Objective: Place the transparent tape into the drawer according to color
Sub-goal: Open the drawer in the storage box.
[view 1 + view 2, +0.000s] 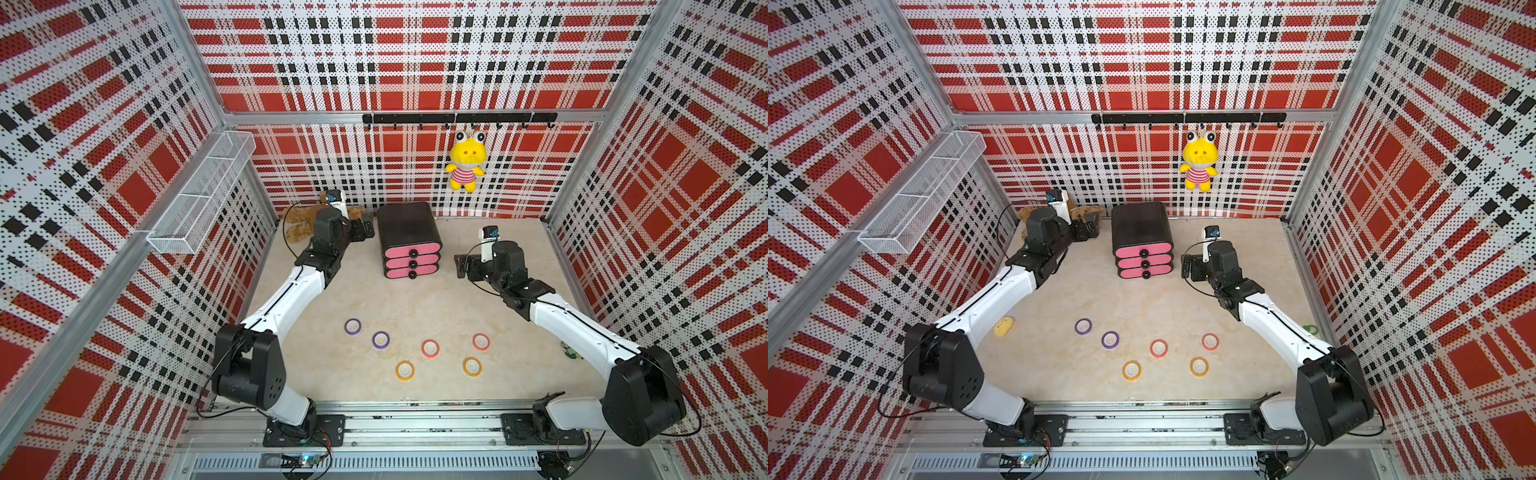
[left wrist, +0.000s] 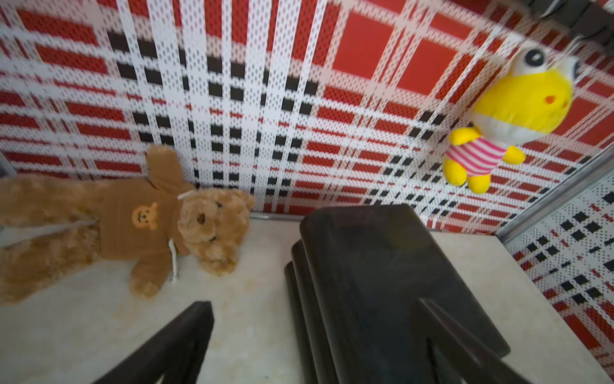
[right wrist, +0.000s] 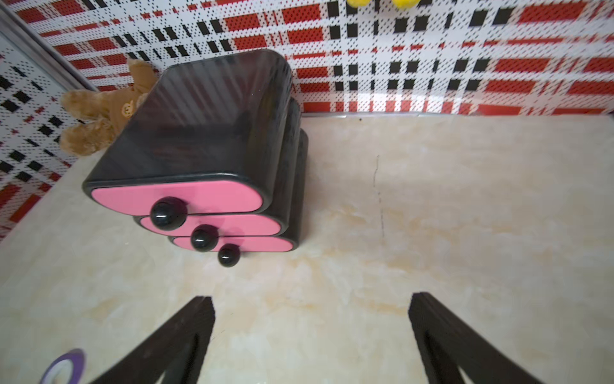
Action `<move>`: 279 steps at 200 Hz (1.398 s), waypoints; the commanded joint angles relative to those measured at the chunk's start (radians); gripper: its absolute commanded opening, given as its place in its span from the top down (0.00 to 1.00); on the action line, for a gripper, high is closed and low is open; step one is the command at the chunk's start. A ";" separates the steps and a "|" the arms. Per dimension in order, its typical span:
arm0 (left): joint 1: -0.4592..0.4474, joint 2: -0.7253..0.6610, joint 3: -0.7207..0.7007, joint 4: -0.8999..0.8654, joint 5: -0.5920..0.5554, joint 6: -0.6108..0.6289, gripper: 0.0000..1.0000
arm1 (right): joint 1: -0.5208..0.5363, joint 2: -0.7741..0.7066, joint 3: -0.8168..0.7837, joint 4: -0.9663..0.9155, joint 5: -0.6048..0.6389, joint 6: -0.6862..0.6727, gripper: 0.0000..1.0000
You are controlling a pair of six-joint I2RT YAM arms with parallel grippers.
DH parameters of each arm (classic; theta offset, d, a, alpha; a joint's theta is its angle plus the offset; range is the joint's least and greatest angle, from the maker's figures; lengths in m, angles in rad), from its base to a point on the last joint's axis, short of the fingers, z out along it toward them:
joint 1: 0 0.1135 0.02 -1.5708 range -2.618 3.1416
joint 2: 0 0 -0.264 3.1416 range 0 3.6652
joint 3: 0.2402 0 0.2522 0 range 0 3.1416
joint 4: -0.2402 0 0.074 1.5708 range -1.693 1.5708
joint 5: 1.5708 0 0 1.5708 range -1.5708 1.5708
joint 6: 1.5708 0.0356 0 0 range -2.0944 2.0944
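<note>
Though loose, six tape rings [image 1: 430, 348], one chest [image 1: 407, 226]

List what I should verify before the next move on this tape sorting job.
1. The left gripper is open and empty: ok.
2. The right gripper is open and empty: ok.
3. All six tapes lie flat and apart on the table, namely the purple rings, the red-pink rings and the orange rings: ok.
4. A drawer is open to receive tape: not ok. All three pink fronts of the chest are shut.
5. There is bare table between the right gripper and the top knob: ok.
6. Which drawer takes which colour: cannot tell. The fronts look alike.
</note>
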 commanded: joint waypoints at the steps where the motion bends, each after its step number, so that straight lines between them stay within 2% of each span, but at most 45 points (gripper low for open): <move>1: 0.019 0.079 0.102 -0.205 0.145 -0.044 0.01 | 0.011 0.038 0.025 -0.047 -0.126 0.115 0.00; 30: 0.019 0.187 0.242 -0.307 0.165 -0.043 0.01 | 0.033 0.101 0.088 -0.054 -0.205 0.171 0.00; 60: 0.020 0.238 0.291 -0.332 0.211 -0.071 0.00 | 0.051 0.166 0.158 -0.068 -0.233 0.205 0.00; 114: 0.004 0.288 0.321 -0.375 0.287 -0.148 0.10 | 0.083 0.271 0.237 -0.056 -0.247 0.251 0.00; 190: -0.014 0.350 0.398 -0.404 0.287 -0.168 0.15 | 0.143 0.333 0.307 -0.046 -0.154 0.228 0.00; 279: -0.056 0.401 0.399 -0.402 0.303 -0.193 0.34 | 0.157 0.433 0.422 -0.049 -0.137 0.240 0.11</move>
